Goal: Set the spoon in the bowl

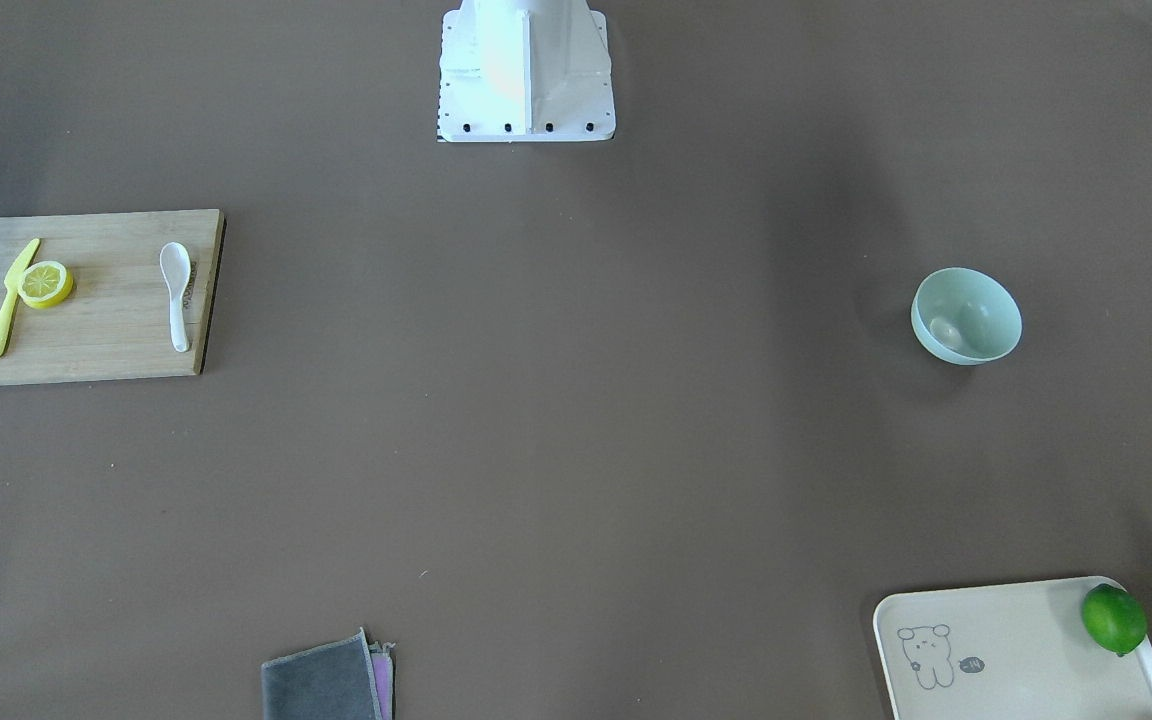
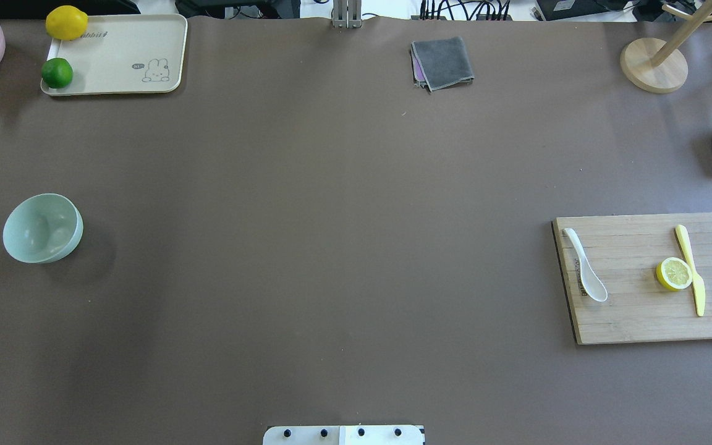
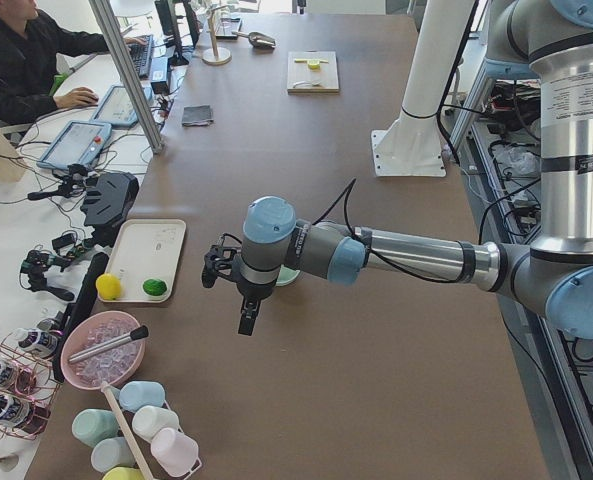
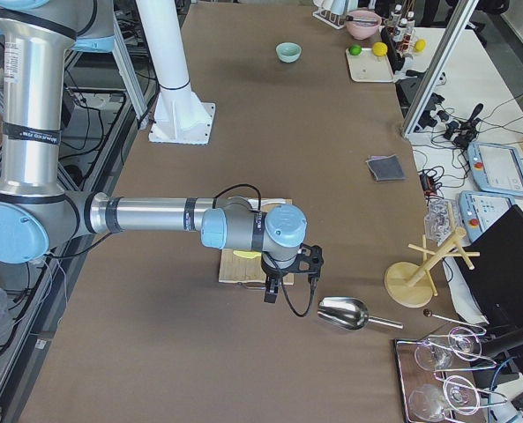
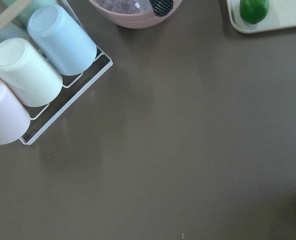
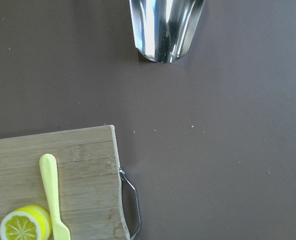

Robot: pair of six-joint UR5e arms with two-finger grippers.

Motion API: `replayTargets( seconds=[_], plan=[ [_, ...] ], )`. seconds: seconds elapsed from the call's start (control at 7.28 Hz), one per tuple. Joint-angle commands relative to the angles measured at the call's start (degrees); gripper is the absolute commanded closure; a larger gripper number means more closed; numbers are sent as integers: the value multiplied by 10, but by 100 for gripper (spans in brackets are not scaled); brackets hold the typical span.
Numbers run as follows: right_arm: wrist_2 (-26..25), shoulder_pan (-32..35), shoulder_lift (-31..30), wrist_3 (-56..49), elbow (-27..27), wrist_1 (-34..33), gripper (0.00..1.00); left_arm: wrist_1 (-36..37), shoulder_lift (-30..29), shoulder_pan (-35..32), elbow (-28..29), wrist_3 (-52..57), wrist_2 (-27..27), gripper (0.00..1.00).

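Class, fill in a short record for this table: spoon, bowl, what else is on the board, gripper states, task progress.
spoon: flat on the cutting board, robot's right side
bowl: upright on the table, robot's left side, no spoon inside
also on board: lemon slice, yellow knife beside it
left gripper: open
right gripper: open
progress: spoon not yet picked up

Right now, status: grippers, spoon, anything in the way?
Left gripper, right gripper: both open. Spoon on cutting board, untouched. Bowl far across table. Lemon slice clear of spoon.
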Motion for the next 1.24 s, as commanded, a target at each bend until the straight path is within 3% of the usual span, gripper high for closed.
replayTargets(
  seconds=[0.0, 1.1],
  plan=[
    [4, 0, 2, 7, 3, 0, 0, 1, 0, 3, 1, -4, -2, 2],
    [5, 0, 5, 7, 10, 1, 0, 2, 3, 1, 3, -6, -1, 2]
  ],
)
